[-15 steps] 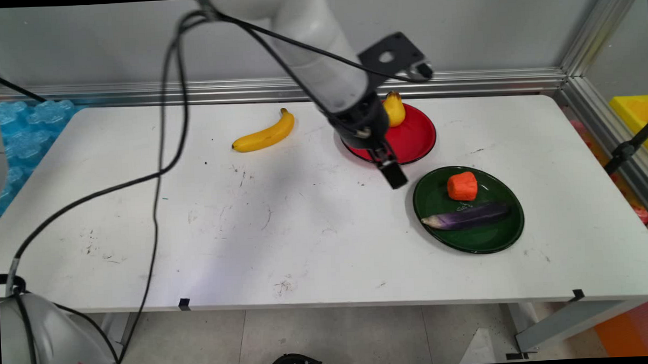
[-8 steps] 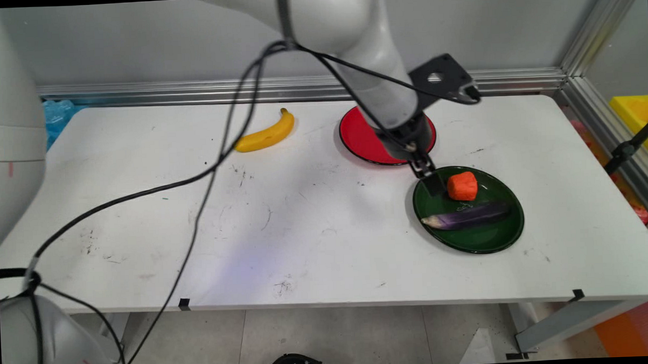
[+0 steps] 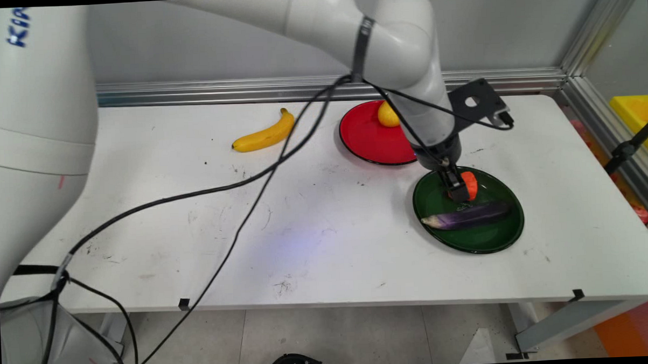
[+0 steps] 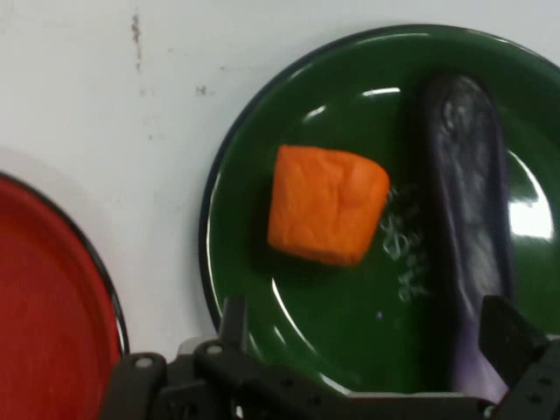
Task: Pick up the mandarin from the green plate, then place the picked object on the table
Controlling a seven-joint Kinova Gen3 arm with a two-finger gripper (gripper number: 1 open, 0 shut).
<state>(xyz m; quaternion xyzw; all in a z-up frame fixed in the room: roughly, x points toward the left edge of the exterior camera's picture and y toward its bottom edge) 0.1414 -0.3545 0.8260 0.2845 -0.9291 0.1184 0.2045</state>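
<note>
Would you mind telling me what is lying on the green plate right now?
The green plate holds an orange block and a purple eggplant beside it, apart. In the main view the gripper hides part of the block; the eggplant's end is cut off in the hand view.

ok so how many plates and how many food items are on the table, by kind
plates: 2, the red plate and the green plate
banana: 1
yellow fruit on the red plate: 1
orange block on the green plate: 1
eggplant on the green plate: 1
total: 6 things, 2 plates and 4 food items
</note>
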